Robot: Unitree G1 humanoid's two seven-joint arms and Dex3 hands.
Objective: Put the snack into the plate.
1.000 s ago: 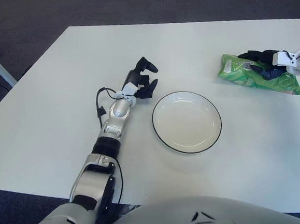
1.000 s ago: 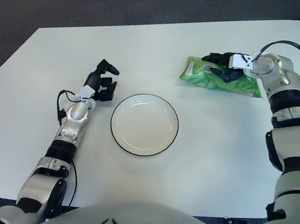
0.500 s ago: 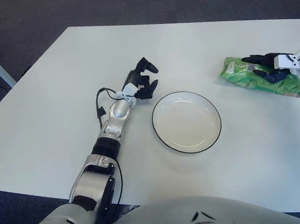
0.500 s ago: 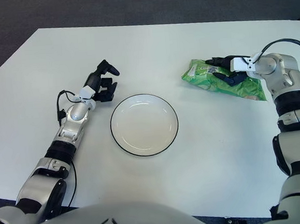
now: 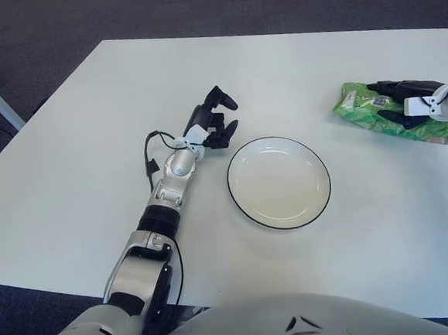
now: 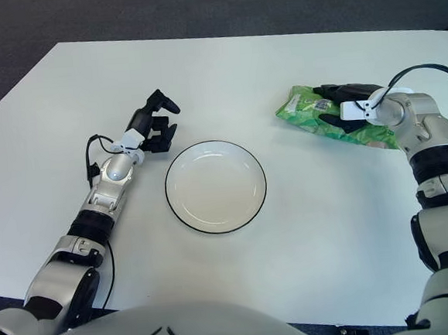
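The snack, a green bag (image 6: 295, 107), lies flat on the white table at the right, well clear of the plate. My right hand (image 6: 335, 104) lies over its near end, black fingers along the top edge and thumb against the lower side, closed on the bag. The white plate with a dark rim (image 6: 215, 187) sits empty at the table's middle. My left hand (image 6: 158, 122) rests on the table just left of the plate's upper rim, fingers relaxed and holding nothing.
The white table (image 6: 224, 66) stretches wide behind and to the left of the plate. Its right edge runs close behind my right forearm. Dark carpet lies beyond the far edge.
My right hand has shifted to the right, and the snack bag has slid a little to the right with it. The left hand and the plate have not moved.
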